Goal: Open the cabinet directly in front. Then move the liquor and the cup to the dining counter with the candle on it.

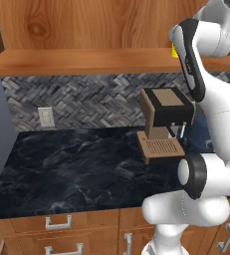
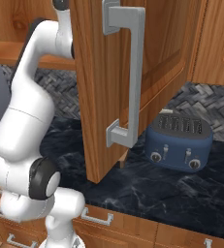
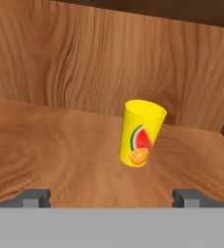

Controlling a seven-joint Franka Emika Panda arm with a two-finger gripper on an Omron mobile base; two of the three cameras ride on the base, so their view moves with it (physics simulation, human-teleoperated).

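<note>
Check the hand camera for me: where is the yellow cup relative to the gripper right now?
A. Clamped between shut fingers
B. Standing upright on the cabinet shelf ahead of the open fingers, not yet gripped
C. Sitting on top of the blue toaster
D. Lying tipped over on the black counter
B: the cup stands upright on the wooden shelf, ahead of the open gripper, whose fingertips sit wide apart.

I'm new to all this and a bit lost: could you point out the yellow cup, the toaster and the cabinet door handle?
cup (image 3: 141,139): hand view, middle of its side.
toaster (image 2: 180,144): right base view, blue front face.
cabinet door handle (image 2: 136,80): right base view, middle of the bar.
</note>
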